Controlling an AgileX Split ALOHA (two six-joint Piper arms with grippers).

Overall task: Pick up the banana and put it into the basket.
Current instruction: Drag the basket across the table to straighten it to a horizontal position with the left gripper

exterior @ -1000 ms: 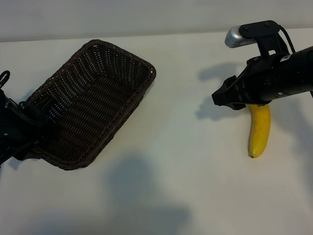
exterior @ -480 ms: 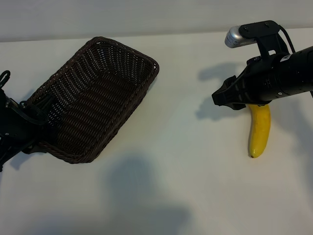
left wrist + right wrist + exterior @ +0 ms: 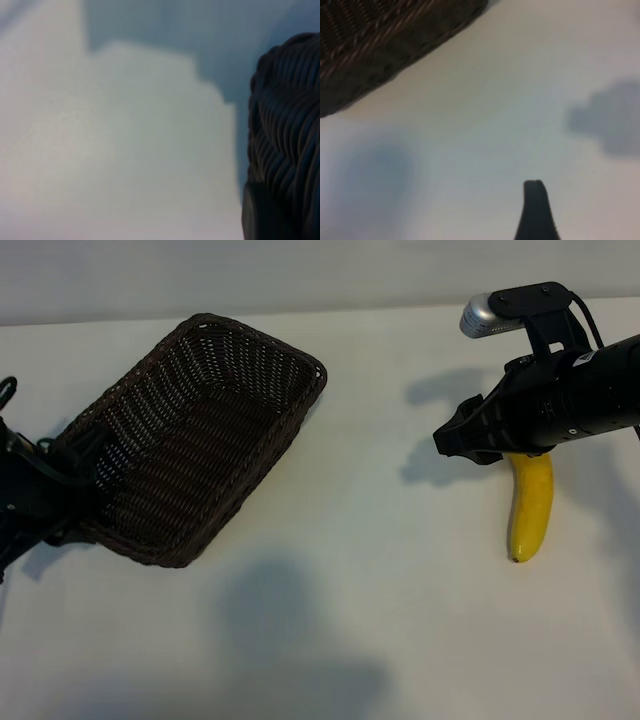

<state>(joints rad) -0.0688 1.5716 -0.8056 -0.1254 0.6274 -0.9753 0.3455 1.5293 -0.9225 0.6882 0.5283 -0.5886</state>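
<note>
The banana lies on the table, well apart from the basket. The left gripper is clamped on the basket's rim, likely to shift it. The right gripper, jaws apart, hovers over the banana's upper end, presumably to grasp it.

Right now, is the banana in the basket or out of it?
Out. The banana lies on the white table, partly under the right gripper, far from the empty basket.
</note>
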